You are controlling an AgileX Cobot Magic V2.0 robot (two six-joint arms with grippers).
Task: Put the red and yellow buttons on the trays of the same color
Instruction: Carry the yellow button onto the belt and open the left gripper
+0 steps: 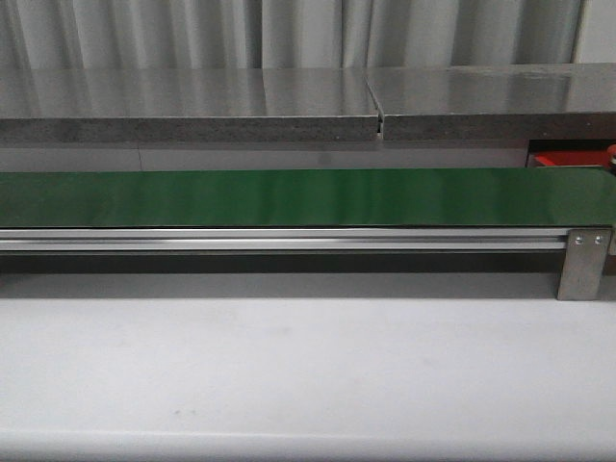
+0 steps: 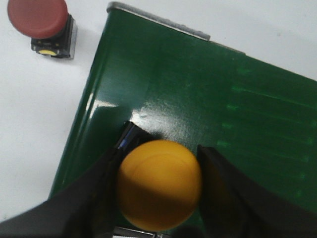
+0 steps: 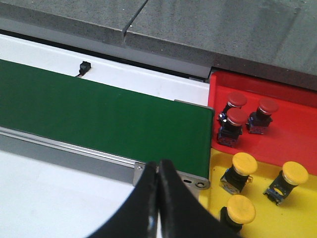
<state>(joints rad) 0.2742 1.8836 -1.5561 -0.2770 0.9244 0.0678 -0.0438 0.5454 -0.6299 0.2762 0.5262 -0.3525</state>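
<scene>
In the left wrist view a yellow button (image 2: 159,185) sits between the two black fingers of my left gripper (image 2: 167,144), which is shut on it above the end of the green belt (image 2: 198,89). A red button (image 2: 37,17) stands on the white table beside that belt end. In the right wrist view the red tray (image 3: 292,144) holds three red buttons (image 3: 236,118), and the yellow tray (image 3: 267,171) holds three yellow buttons (image 3: 243,163). My right gripper (image 3: 158,166) is shut on nothing, above the belt's rail near the trays. Neither gripper shows in the front view.
The green belt (image 1: 289,197) runs across the table on an aluminium rail (image 1: 289,241), with a bracket (image 1: 582,265) at its right end. A grey counter (image 1: 289,106) stands behind it. A corner of the red tray (image 1: 568,159) shows at the far right. A small black sensor (image 3: 85,66) sits behind the belt.
</scene>
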